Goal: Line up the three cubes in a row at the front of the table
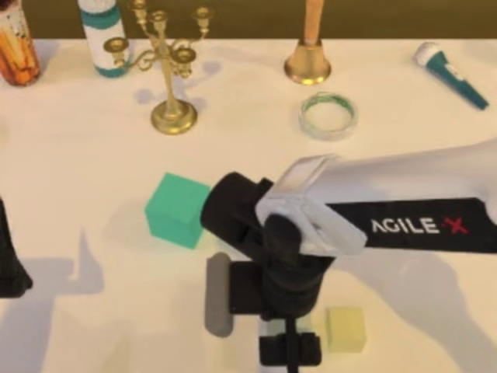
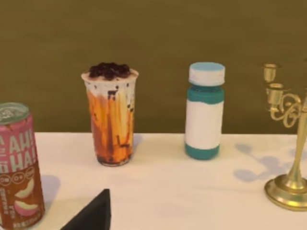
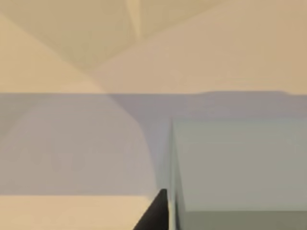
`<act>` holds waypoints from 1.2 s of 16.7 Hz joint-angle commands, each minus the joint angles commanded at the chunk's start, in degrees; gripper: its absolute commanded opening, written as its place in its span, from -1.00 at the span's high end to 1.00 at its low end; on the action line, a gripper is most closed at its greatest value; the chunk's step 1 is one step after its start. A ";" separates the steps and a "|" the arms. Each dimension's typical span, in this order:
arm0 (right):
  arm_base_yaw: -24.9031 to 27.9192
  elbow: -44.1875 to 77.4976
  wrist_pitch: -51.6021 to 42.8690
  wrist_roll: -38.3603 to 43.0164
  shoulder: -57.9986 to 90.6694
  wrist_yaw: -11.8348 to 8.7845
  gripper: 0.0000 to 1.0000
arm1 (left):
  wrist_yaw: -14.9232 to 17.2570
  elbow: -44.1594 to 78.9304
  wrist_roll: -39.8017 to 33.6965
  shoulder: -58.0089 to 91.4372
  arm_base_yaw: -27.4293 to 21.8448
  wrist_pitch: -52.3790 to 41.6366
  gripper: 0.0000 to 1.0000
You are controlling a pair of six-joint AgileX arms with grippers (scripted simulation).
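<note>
R arm is reaching across the bench from the top view's right side, white link w/ black AgileX band, wrist bending down at the front edge. R tool is sitting low at front centre, pointing down. Its fingers are mostly hidden by the wrist from above, so opening width cannot be told. In the R wrist view, one dark finger is showing right against the side face of the light-blue cube, which is filling much of that view; whether the tool is actually clamping it cannot be told.

From above, the light-blue cube is almost fully covered by the tool. The small yellow cube is resting on the bench just beside the tool, toward the top view's right, near the front edge. The teal-green cube is sitting farther back, left of centre, next to the arm's black wrist housing, well apart from the yellow cube.

L arm is sitting parked at the left edge; only a dark part is showing. L tool state: cannot tell.

Along the back: can, layered drink cup, white and teal bottle, gold candelabra, bell, tape roll, teal and white microphone.
</note>
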 joint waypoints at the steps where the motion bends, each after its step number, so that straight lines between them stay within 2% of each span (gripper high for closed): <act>1: 0.00 0.00 0.00 0.00 0.00 0.00 -0.81 | 0.00 0.00 0.00 0.00 0.00 0.00 -1.00; 2: 0.00 0.00 0.00 0.00 0.00 0.00 -0.96 | 0.00 0.00 0.00 0.00 0.00 0.00 -1.00; 3: 0.00 0.00 0.00 0.00 0.00 0.00 -1.00 | 0.00 0.00 0.00 0.00 0.00 0.00 -1.00; 13: 0.03 0.66 -1.00 -0.08 -0.37 -0.02 -1.00 | 0.00 0.00 0.00 0.00 0.00 0.00 -1.00; 20: 0.38 7.83 -13.53 -0.31 -5.41 -0.08 -1.00 | 0.00 0.00 0.00 0.00 0.00 0.00 -1.00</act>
